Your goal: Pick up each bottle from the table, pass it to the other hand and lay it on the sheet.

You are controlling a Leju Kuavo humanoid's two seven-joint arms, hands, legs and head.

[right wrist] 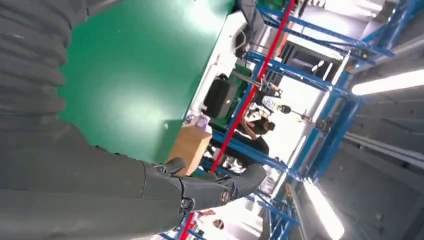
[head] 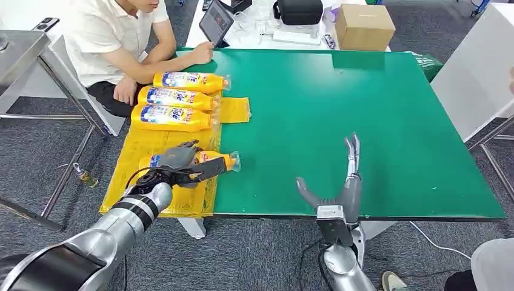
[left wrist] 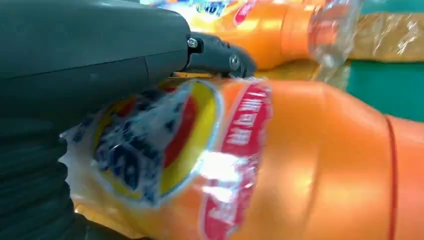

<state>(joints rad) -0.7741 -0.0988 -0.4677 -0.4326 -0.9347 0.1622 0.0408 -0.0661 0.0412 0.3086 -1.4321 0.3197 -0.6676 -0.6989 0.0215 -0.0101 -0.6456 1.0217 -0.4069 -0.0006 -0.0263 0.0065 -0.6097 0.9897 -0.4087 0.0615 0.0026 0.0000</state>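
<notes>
**Left hand releasing a bottle at the sheet's lower edge**

Lower left of the head view: left hand (head: pixel 179 159) over an orange bottle (head: pixel 209 162), fingers opened over its label end, letting it go, cap pointing right toward the green table (head: pixel 363 115). Lying on its side on the yellow sheet (head: pixel 136 148), near the sheet's right border, cap end reaching just past it over the green. Same hand seen close in the left wrist view: thick grey thumb (left wrist: pixel 220 57) along the top of the bottle (left wrist: pixel 300 165), crinkled blue, yellow and red label directly beneath the hand (left wrist: pixel 90 55).

Upper left of centre in the head view: three more bottles (head: pixel 176 100) side by side on the sheet, caps right, well apart from the one just released.

Lower centre: right hand (head: pixel 339 182) over the near table edge, fingers straight and pointing away, thumb spread to the left, holding nothing. Right wrist view: fingers (right wrist: pixel 225 185) stretched out beyond the green surface.

Upper left: seated person (head: pixel 121 36) with one hand on the table's far corner. Top centre: tablet (head: pixel 216 22), cardboard box (head: pixel 363 25) and black case (head: pixel 299 11).
</notes>
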